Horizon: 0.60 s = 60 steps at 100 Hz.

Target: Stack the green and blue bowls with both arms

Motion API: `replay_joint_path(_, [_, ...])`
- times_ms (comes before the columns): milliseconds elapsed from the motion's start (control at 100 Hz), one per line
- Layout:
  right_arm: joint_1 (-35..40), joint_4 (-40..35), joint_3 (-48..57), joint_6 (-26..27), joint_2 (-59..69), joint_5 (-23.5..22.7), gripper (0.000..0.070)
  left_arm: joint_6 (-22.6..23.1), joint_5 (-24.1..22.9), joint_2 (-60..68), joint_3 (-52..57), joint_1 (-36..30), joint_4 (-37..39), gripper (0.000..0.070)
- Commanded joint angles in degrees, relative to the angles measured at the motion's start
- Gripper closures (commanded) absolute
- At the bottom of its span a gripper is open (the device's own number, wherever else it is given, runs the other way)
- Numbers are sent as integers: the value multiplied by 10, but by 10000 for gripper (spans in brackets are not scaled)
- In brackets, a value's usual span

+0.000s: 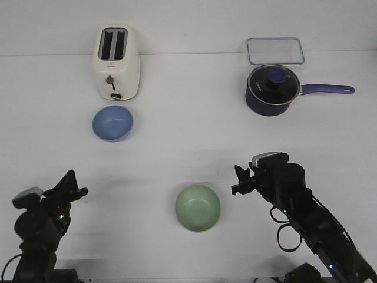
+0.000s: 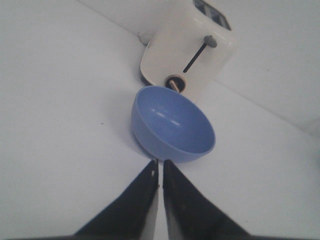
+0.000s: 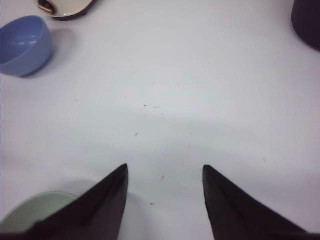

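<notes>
The light blue bowl (image 1: 112, 123) sits upright on the white table in front of the toaster; it also shows in the left wrist view (image 2: 172, 124) and the right wrist view (image 3: 23, 45). The pale green bowl (image 1: 198, 207) sits upright near the table's front middle; its rim shows in the right wrist view (image 3: 30, 214). My left gripper (image 1: 73, 186) is shut and empty at the front left, pointing toward the blue bowl (image 2: 160, 164). My right gripper (image 1: 241, 179) is open and empty, just right of the green bowl (image 3: 165, 170).
A cream toaster (image 1: 116, 62) stands at the back left, right behind the blue bowl. A dark navy saucepan (image 1: 271, 89) with a glass lid and blue handle sits at the back right, a clear rectangular container (image 1: 275, 50) behind it.
</notes>
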Motion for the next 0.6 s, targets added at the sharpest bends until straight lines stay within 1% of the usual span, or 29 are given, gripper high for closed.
replay_joint_path(0, [2, -1, 4, -15, 6, 2, 394, 39, 9, 100, 41, 1, 3, 687])
replay_joint_path(80, [2, -3, 4, -17, 7, 2, 394, 56, 37, 206, 95, 1, 4, 680])
replay_joint_path(100, [2, -3, 4, -17, 7, 2, 394, 58, 45, 231, 109, 1, 4, 668])
replay_joint_path(120, [2, -3, 4, -17, 7, 2, 394, 59, 52, 256, 123, 1, 5, 643])
replay_joint_path(160, [2, -3, 4, -18, 7, 2, 394, 63, 64, 303, 152, 1, 6, 555])
replay_joint_path(240, [2, -4, 4, -23, 7, 2, 394, 72, 76, 391, 207, 1, 9, 317])
replay_joint_path(260, [2, -5, 4, -24, 7, 2, 394, 72, 76, 411, 220, 1, 9, 268])
replay_joint_path(280, [2, -5, 4, -24, 7, 2, 394, 72, 76, 431, 234, 1, 9, 226])
replay_joint_path(310, [2, -6, 4, -26, 7, 2, 394, 73, 76, 460, 254, 1, 9, 185])
replay_joint_path(370, [2, -8, 4, -26, 7, 2, 394, 79, 76, 513, 291, 1, 8, 158])
replay_joint_path(590, [2, -8, 4, -26, 7, 2, 394, 88, 75, 678, 409, 5, 6, 159])
